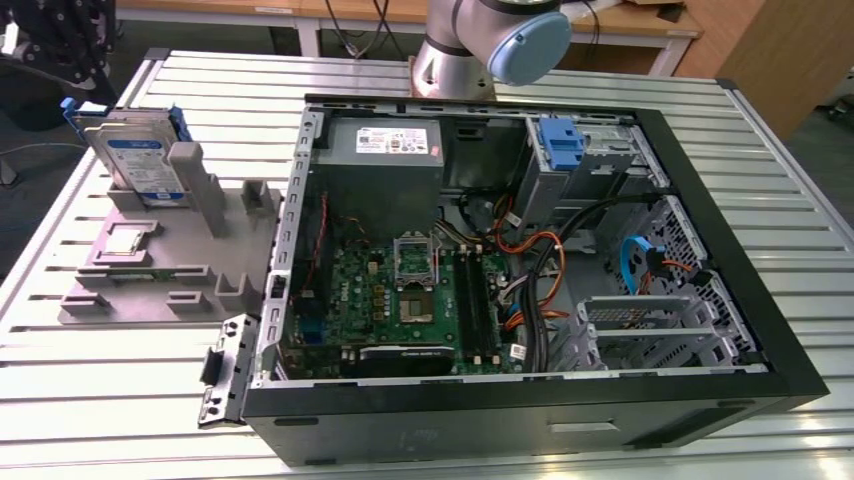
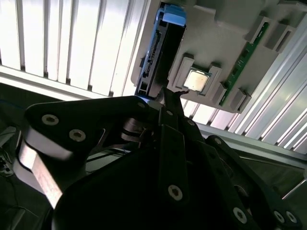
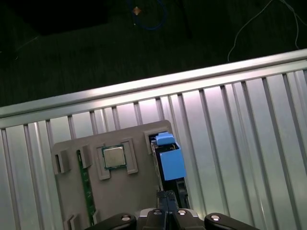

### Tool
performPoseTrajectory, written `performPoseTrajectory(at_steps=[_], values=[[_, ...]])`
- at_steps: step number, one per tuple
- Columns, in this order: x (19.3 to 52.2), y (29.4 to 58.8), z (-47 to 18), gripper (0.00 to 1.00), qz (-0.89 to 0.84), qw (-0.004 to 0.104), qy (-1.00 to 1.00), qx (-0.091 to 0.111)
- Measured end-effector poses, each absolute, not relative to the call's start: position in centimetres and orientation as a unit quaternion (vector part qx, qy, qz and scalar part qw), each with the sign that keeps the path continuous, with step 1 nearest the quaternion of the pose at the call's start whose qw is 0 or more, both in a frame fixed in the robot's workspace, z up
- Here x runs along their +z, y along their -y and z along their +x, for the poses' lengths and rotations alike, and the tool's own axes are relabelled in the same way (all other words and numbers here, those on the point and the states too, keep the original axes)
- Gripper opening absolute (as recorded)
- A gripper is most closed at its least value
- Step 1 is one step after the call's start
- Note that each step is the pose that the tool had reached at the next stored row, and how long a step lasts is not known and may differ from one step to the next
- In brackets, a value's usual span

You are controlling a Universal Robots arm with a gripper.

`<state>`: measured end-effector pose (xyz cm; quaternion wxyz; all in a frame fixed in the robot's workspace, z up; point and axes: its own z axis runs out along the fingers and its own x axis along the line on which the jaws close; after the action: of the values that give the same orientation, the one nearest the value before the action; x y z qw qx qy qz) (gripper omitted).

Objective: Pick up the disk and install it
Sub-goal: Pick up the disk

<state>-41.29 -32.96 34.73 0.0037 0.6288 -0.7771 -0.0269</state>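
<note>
Nothing is done yet, we judge: the disk (image 1: 140,160) stands upright in its grey holder (image 1: 187,255) on the surface (image 1: 80,380), and the gripper (image 3: 168,207) hangs above, jaws together, empty.

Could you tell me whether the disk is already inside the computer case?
No, the disk stands upright in the grey holder outside the case.
</note>
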Motion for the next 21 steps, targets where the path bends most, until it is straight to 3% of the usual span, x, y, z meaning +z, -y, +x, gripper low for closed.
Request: performPoseTrajectory(at_steps=[21], values=[[34.33, 32.96, -41.26, 0.11, 0.660, 0.004, 0.751, -0.026]])
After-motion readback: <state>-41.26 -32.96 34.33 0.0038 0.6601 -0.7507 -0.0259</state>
